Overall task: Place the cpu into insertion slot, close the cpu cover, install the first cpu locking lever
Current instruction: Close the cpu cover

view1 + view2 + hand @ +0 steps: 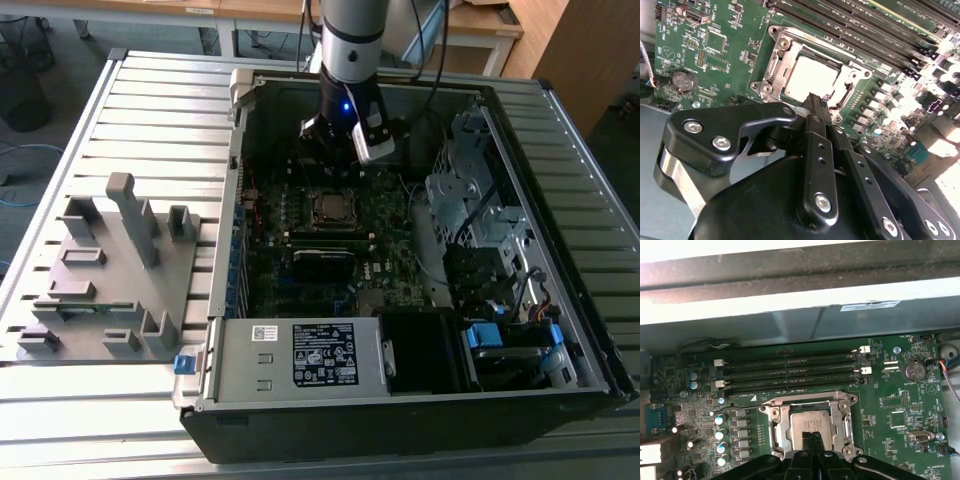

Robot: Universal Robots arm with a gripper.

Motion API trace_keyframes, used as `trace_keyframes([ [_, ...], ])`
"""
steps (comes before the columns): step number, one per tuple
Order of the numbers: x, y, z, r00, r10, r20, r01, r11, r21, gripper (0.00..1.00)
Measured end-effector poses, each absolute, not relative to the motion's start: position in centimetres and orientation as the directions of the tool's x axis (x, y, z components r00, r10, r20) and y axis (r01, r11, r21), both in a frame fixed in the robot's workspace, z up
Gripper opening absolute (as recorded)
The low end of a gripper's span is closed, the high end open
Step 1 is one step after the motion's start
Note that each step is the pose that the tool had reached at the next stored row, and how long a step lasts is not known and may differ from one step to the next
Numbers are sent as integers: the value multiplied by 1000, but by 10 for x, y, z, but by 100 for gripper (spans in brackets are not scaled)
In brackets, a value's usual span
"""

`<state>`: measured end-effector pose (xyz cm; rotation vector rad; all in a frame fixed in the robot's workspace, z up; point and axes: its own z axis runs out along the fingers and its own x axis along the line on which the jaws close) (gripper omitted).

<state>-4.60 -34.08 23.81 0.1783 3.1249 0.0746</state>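
One socketed cpu [811,420] near closed pincer [812,436]

A pale slatted metal table [150,95] carries two things; an open black computer case [400,425] lies across most of it; a grey fixture plate [185,275] sits just beside it, at the exterior view's left.

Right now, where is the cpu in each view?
Exterior view: the cpu sits mid-motherboard, inside the open case.
Second wrist view: pale square just beyond the hand.
First wrist view: grey square just beyond the hand.
Shared landmark: the silvery metal frame around it.
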Motion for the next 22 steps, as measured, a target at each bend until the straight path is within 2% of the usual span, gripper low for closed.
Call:
trace_keyframes([
  [22, -49, -341, 249, -993, 114, -8, 113, 992, 48, 10],
])
